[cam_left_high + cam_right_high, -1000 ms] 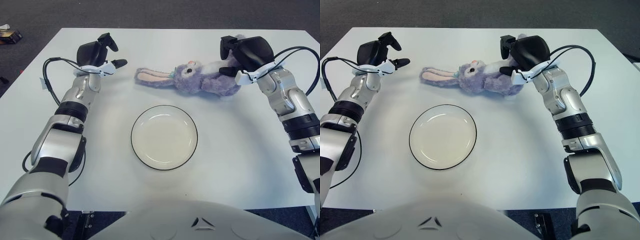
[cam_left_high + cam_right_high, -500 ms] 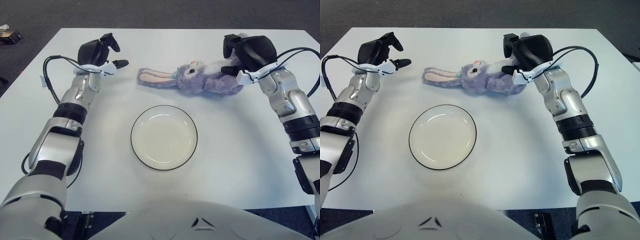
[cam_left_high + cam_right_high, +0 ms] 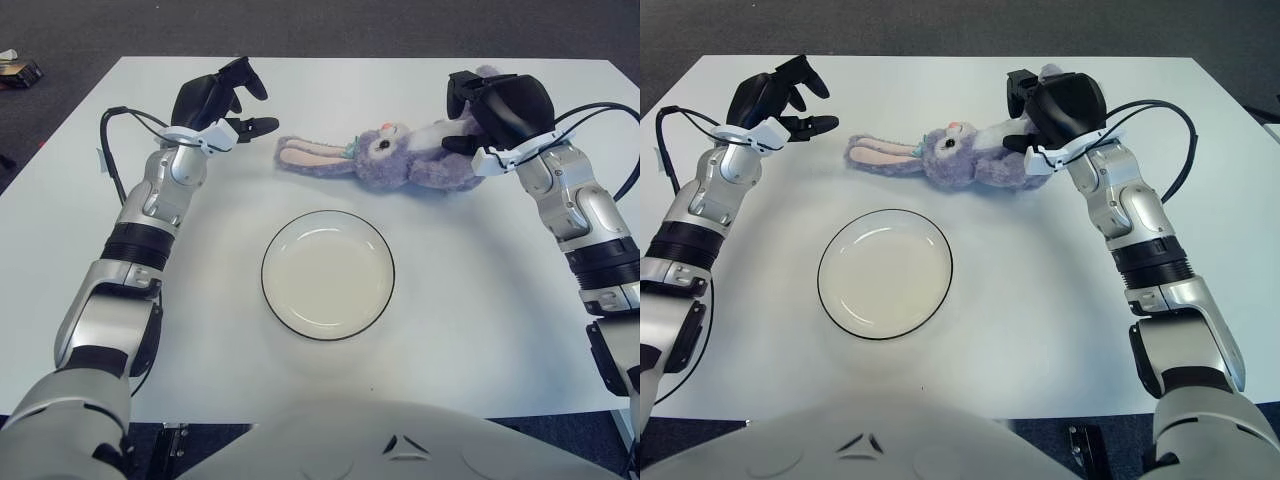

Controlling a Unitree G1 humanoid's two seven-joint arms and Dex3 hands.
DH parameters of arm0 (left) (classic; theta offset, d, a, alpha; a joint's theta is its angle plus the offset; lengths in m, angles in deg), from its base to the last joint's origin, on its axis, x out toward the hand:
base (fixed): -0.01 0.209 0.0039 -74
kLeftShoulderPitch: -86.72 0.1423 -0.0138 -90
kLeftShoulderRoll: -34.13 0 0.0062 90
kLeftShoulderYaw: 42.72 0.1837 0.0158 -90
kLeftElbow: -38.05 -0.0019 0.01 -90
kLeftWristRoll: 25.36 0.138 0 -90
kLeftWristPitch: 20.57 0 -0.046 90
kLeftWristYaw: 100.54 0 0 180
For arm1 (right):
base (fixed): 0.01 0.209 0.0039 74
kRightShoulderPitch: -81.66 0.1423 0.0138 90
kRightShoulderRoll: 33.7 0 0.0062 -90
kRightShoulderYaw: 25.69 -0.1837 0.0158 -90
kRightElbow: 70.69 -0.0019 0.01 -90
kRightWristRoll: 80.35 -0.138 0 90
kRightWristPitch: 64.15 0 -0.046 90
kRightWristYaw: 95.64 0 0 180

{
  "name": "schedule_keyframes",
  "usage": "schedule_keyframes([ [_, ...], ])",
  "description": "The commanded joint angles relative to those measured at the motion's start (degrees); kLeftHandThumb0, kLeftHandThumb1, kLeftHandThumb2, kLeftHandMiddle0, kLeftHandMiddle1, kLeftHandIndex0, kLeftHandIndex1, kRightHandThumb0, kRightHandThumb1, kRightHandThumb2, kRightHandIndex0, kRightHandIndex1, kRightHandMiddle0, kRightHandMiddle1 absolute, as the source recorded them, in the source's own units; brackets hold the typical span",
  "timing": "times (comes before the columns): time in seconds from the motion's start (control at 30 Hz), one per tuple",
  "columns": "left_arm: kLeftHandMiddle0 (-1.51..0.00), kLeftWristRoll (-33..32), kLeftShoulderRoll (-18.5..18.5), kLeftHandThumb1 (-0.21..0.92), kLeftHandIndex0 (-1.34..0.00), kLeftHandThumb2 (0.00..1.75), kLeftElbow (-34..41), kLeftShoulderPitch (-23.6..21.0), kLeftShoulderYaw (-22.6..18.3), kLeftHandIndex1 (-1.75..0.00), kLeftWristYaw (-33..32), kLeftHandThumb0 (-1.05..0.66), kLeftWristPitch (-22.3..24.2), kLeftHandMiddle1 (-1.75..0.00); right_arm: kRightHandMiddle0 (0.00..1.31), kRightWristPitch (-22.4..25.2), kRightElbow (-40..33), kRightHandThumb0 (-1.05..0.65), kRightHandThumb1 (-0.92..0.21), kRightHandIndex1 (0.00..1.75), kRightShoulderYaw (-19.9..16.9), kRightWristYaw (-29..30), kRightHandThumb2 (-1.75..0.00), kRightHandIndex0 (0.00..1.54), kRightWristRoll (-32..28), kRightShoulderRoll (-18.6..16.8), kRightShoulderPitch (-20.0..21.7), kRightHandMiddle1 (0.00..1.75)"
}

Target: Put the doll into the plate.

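A purple plush bunny doll (image 3: 400, 160) lies on its side on the white table, ears pointing left, beyond the plate. My right hand (image 3: 478, 112) is shut on the doll's rear end at the right. My left hand (image 3: 232, 100) is mostly closed, fingers curled, just left of the doll's ear tips (image 3: 290, 152) and apart from them. A white plate with a dark rim (image 3: 268, 296) sits empty at the table's middle, nearer to me than the doll.
The white table (image 3: 480, 290) ends at a dark carpet floor at the back. A small object (image 3: 18, 68) lies on the floor at far left. Black cables loop beside both forearms.
My left hand has moved right toward the doll's ears and opened its fingers wider. My right hand has hardly moved the doll.
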Motion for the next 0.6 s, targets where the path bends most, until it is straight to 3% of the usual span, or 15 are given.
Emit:
schedule_keyframes([
  [0.0, -0.62, 1.3, 0.2, 0.92, -0.46, 0.28, 0.7, 0.1, 0.1, -1.48, 0.5, -0.37, -0.4, -1.53, 0.4, -0.2, -0.8, -0.39, -0.59, 1.75, -1.1, 2.0, -0.96, 0.83, 0.5, 0.1, 0.0, 1.75],
  [0.13, -0.61, 2.2, 0.0, 0.92, -0.46, 0.27, 0.3, -0.2, 0.6, -1.47, 0.5, -0.37, -0.8, -1.62, 0.37, 1.6, -5.3, -0.38, -0.64, 1.75, -2.5, -0.5, -0.89, 0.79, -1.0, -0.6, -1.0, 1.75],
  [0.27, -0.61, 2.8, -0.3, 0.92, -0.46, 0.27, -0.1, -0.4, 0.7, -1.47, 0.3, -0.37, -1.0, -1.65, 0.39, 8.1, -14.3, -0.38, -0.71, 1.75, -3.6, -7.6, -0.73, 0.68, -0.1, -1.7, -2.6, 1.67],
  [0.33, -0.61, 3.1, -0.5, 0.92, -0.47, 0.27, -0.3, -0.5, 0.9, -1.47, 0.2, -0.37, -1.0, -1.67, 0.39, 12.4, -18.9, -0.37, -0.83, 1.56, -3.6, -12.4, -0.5, 0.53, 1.9, -2.2, -3.1, 1.59],
  [0.53, -0.61, 3.6, -0.8, 0.92, -0.47, 0.27, -0.7, -0.7, 0.9, -1.47, 0.1, -0.37, -1.1, -1.68, 0.36, 16.9, -24.2, -0.36, -0.91, 1.19, -3.5, -18.5, -0.38, 0.42, 3.7, -2.9, -3.6, 1.58],
  [0.57, -0.61, 3.7, -0.9, 0.92, -0.47, 0.27, -0.9, -0.8, 1.0, -1.47, 0.0, -0.37, -1.2, -1.68, 0.34, 17.4, -24.8, -0.41, -0.91, 1.11, -3.5, -19.4, -0.38, 0.41, 3.8, -3.1, -3.5, 1.46],
])
